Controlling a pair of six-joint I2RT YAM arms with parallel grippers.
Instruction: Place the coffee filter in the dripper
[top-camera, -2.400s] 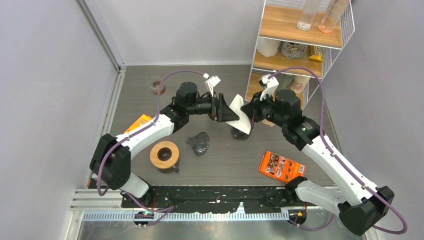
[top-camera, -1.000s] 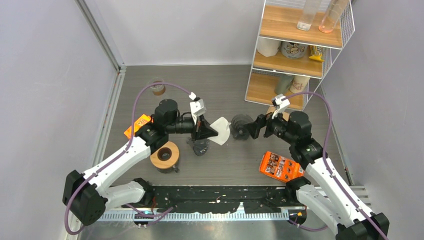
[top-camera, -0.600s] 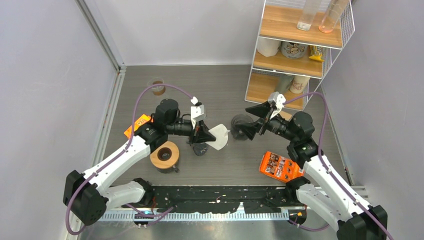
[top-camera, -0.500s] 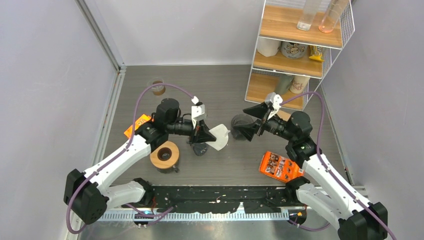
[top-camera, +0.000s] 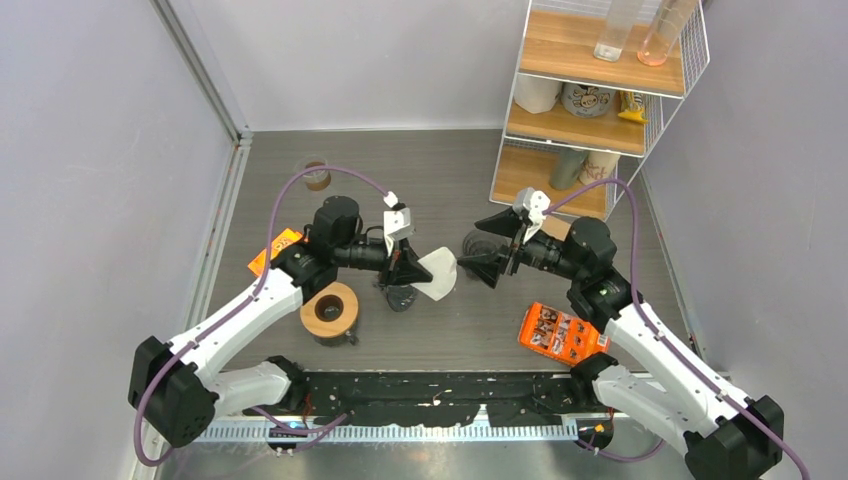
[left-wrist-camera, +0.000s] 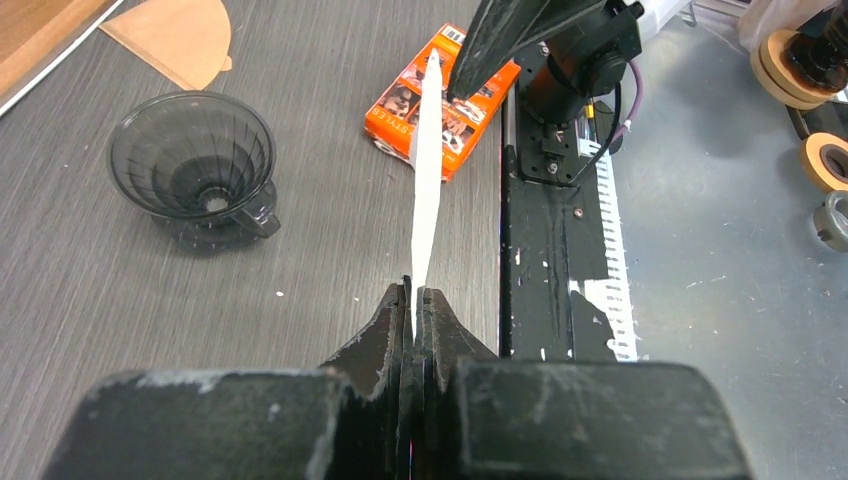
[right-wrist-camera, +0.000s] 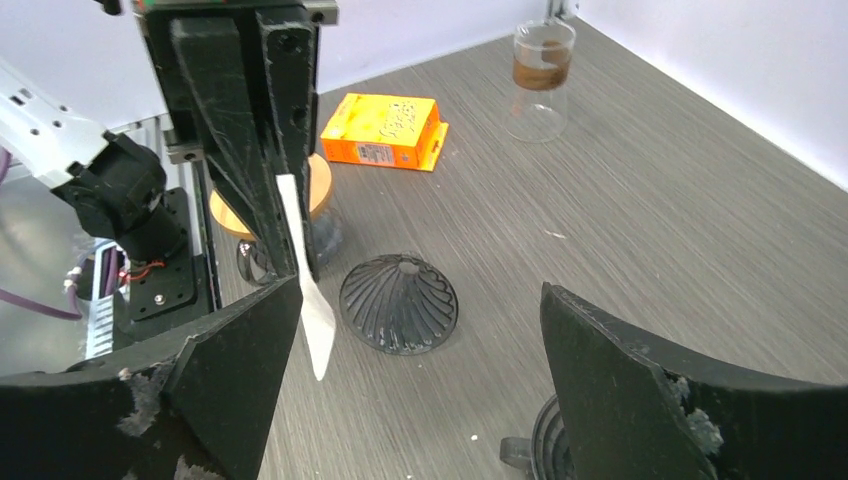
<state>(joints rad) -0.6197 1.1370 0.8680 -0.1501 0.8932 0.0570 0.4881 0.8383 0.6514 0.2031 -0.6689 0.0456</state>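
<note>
My left gripper (top-camera: 405, 263) is shut on the edge of a flat white coffee filter (top-camera: 438, 273), which hangs above the table. In the left wrist view the filter (left-wrist-camera: 425, 170) runs edge-on straight out from the gripper (left-wrist-camera: 413, 292). My right gripper (top-camera: 470, 244) is open wide, facing the filter. In the right wrist view the filter (right-wrist-camera: 310, 300) hangs just beside the right gripper's (right-wrist-camera: 420, 290) left finger, apart from it. The dark glass dripper (left-wrist-camera: 192, 160) stands upright on the table under the right gripper, with only its rim (right-wrist-camera: 545, 445) showing at the bottom.
An upturned dark ribbed cone (top-camera: 400, 290) sits below the filter. A wood-collared carafe (top-camera: 329, 310) stands near the left arm. Orange packets (top-camera: 275, 248) (top-camera: 563, 332) lie left and right. A glass cup (top-camera: 317, 175) stands at the back left and a wire shelf (top-camera: 590, 100) at the back right.
My right gripper has turned and moved left over the dripper, closing in on the filter. The left gripper, now holding the filter, has moved left and slightly down.
</note>
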